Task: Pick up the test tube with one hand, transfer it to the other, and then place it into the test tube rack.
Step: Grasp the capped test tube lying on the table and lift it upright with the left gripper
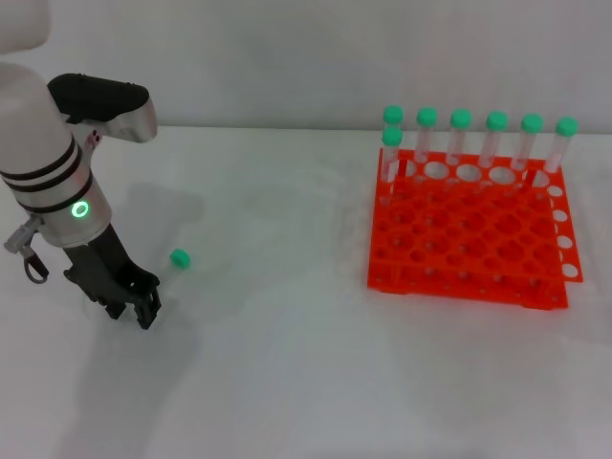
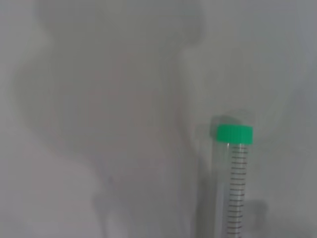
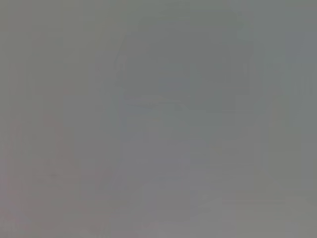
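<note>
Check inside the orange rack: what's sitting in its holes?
The test tube rack holds seven green-capped tubes upright along its far edge; other holes look empty. Their lower ends are hidden between the plates.

White table (image 1: 287,382): rack (image 1: 469,239), tube (image 1: 179,258).

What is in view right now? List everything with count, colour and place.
test tube: one, clear with green cap, lying on the table just beside the left gripper
racked tubes: seven, clear with green caps, upright in the rack; six along its far row, one just in front at the left end
test tube rack: one, orange-red, on the right side of the table
table: one, white, under everything
left gripper: one, black, on the green-lit arm, low over the table at the left
right gripper: none in view
</note>
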Tool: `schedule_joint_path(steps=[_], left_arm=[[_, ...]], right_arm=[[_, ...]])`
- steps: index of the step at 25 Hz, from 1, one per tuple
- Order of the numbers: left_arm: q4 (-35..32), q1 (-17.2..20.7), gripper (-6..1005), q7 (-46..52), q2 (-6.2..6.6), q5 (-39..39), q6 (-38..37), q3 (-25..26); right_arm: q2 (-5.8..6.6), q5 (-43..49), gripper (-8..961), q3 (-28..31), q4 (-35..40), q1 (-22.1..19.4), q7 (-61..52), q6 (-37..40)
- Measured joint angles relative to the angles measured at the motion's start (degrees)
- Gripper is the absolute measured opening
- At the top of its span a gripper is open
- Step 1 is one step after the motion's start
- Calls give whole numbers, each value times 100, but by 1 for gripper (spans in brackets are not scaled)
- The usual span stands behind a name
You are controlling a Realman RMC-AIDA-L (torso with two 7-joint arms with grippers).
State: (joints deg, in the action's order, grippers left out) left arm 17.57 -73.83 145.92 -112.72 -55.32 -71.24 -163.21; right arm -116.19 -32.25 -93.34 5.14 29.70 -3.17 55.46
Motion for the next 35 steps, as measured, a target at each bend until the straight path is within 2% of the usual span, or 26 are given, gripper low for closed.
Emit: schedule_joint_path(steps=[8,19,35], left_arm=[[0,0,420,60,-12,-92,6,0],[-14,-10,260,59,-67,-250,31,0],[-18,-53,226,59,-96,-296,68,0]], right_arm=[[0,1,735,0,4,-8,0,0],[0,-23,735,14,5,0,0,0],[0,-27,735,36,5,3,0,0]])
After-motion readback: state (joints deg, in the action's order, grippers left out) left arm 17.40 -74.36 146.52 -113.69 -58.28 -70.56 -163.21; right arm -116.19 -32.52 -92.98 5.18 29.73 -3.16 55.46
